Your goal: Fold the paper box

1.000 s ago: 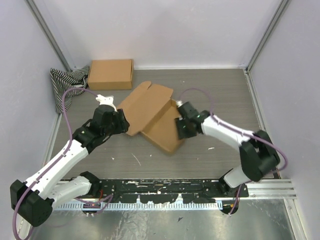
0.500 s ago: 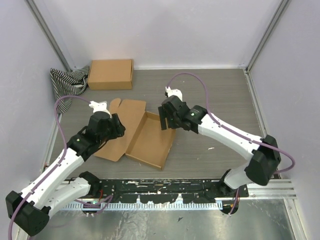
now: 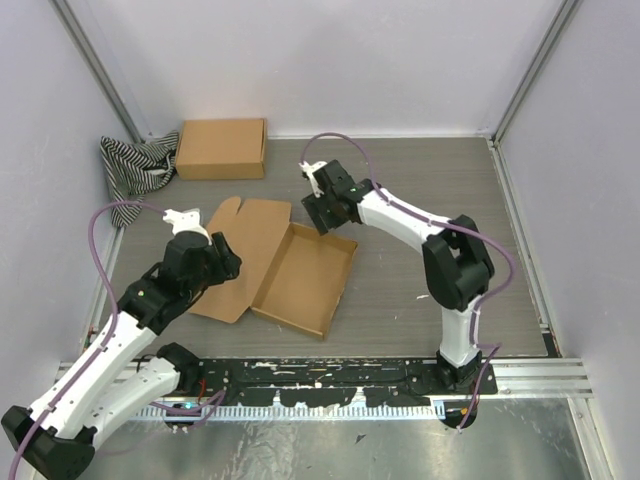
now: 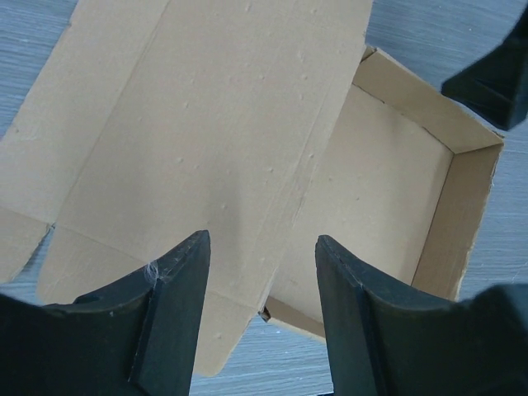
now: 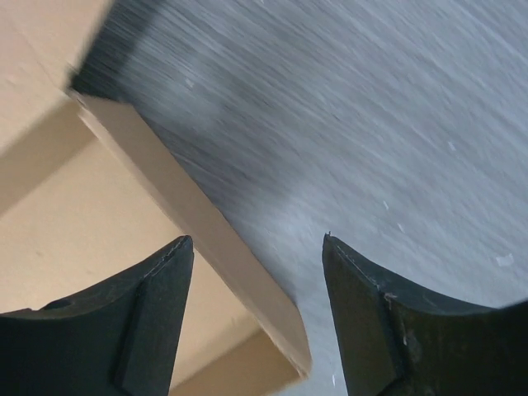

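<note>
The paper box lies open on the table. Its shallow tray (image 3: 308, 278) is on the right and its lid panel (image 3: 240, 255) lies flat to the left. My left gripper (image 3: 222, 265) is open and empty, hovering over the lid's near left part. In the left wrist view (image 4: 262, 239) the lid (image 4: 206, 124) and the tray (image 4: 388, 181) lie beneath it. My right gripper (image 3: 316, 214) is open at the tray's far corner. In the right wrist view (image 5: 256, 239) its jaws stand either side of the tray wall (image 5: 206, 223), apart from it.
A second, ready-made brown box (image 3: 222, 148) stands at the back left, with a black-and-white striped cloth (image 3: 135, 165) beside it. Pale walls enclose the table on three sides. The arm bases and a black rail (image 3: 330, 375) run along the near edge.
The box went from partly raised to lying open and flat, shifted left. My right gripper moved up and left to the tray's far corner. My left gripper drew back down and left.
</note>
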You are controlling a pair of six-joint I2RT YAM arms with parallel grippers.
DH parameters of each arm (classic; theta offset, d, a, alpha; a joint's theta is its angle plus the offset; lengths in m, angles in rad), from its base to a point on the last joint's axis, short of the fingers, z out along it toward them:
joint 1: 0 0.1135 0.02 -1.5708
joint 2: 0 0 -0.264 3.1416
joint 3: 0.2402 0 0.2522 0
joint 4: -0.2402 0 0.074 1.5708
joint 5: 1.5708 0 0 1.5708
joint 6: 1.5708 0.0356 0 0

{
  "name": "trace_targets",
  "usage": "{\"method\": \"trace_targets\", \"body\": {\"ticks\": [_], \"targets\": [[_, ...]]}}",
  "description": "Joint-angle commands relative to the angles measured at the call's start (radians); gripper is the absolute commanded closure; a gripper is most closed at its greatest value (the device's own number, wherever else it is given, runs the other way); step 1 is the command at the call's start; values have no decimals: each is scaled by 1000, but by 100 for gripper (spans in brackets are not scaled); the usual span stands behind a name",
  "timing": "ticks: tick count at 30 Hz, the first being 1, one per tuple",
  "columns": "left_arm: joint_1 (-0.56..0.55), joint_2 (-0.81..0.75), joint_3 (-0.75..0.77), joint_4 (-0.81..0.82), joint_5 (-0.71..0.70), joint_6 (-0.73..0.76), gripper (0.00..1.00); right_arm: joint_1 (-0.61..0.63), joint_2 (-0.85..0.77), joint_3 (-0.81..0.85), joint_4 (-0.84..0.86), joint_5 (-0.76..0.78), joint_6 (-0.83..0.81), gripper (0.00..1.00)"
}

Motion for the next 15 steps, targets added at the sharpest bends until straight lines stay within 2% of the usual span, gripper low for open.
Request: {"method": "trace_targets", "body": {"ticks": [1, 10, 15], "targets": [[0, -9, -7, -50, -28, -17, 39, 18, 72, 143, 47, -143, -99, 32], [-1, 22, -2, -37, -22, -29, 39, 18, 109, 128, 68, -223, -87, 37], [1, 70, 5, -14, -14, -24, 39, 7, 180, 147, 57, -218, -32, 58]]}}
